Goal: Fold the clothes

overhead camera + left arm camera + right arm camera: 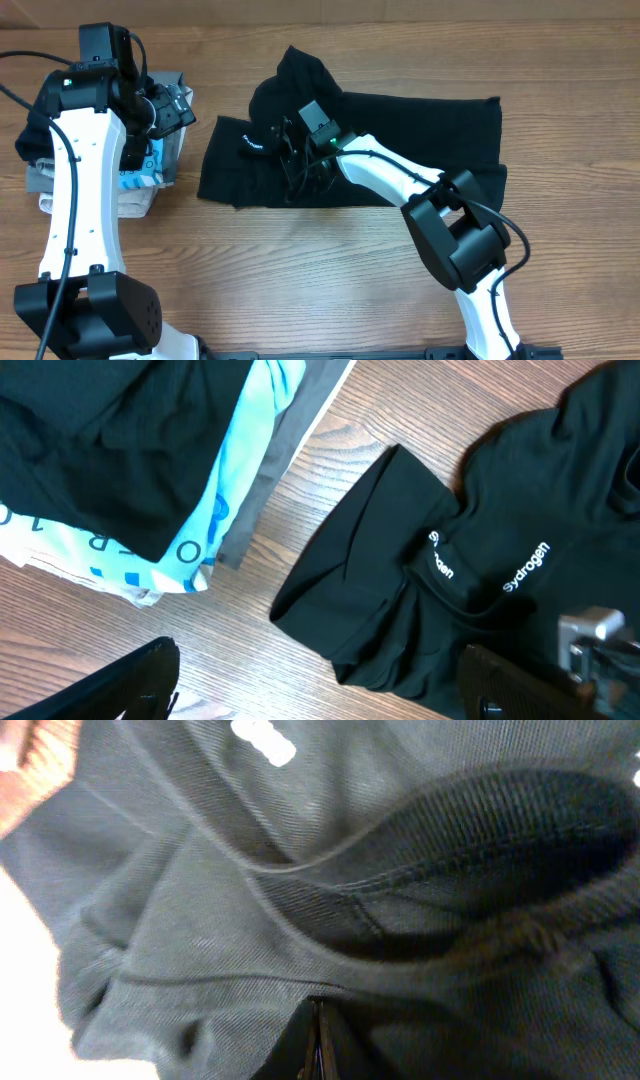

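Note:
The black T-shirt [420, 130] lies folded into a long band across the middle of the table, its collar end bunched at the left. White lettering shows on its left end [440, 555]. My right gripper [298, 170] is down on that bunched part by the collar. In the right wrist view its fingertips [318, 1020] are shut, with the T-shirt's fabric [300, 870] gathered at them and the ribbed collar close above. My left gripper [330, 695] is open over bare wood between the shirt's left end and the stack of garments, holding nothing. Overhead, the left gripper [172, 105] hangs by that stack.
A stack of folded garments [150, 175] sits at the left edge. A light-blue-and-white printed one [230, 490] has dark fabric [100, 440] on top. Bare wooden table [300, 270] stretches in front of the shirt.

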{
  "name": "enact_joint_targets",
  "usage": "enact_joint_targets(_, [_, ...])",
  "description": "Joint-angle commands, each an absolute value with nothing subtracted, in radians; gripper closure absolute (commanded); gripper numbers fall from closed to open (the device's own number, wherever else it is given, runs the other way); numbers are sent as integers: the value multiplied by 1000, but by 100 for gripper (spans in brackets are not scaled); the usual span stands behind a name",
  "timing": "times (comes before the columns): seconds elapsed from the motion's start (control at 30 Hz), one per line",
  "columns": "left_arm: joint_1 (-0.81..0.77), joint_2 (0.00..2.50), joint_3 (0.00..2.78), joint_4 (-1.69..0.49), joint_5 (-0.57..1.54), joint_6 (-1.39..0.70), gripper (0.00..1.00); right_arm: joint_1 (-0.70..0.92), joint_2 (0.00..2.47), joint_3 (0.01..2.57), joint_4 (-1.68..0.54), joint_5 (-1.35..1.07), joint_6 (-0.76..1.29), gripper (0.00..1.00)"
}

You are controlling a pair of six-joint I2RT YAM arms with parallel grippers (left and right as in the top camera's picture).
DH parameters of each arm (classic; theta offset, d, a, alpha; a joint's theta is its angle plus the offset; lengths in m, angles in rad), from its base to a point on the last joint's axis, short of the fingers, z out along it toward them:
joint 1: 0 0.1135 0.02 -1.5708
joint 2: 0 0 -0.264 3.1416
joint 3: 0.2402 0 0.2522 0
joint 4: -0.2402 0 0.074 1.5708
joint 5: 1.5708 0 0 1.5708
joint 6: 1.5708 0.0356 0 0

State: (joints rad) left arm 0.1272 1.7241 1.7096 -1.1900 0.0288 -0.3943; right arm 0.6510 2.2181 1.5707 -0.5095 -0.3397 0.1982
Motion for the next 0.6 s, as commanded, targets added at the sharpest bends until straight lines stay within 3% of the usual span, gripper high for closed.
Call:
enact_joint_targets(0.0, [137, 1730, 1721, -1197, 19, -412, 8, 646, 2243, 1569, -484, -330, 212, 96])
enact_joint_targets(0.57, [137, 1730, 1673, -1185, 18, -412, 8, 575, 2239, 1591, -383, -341, 241, 96])
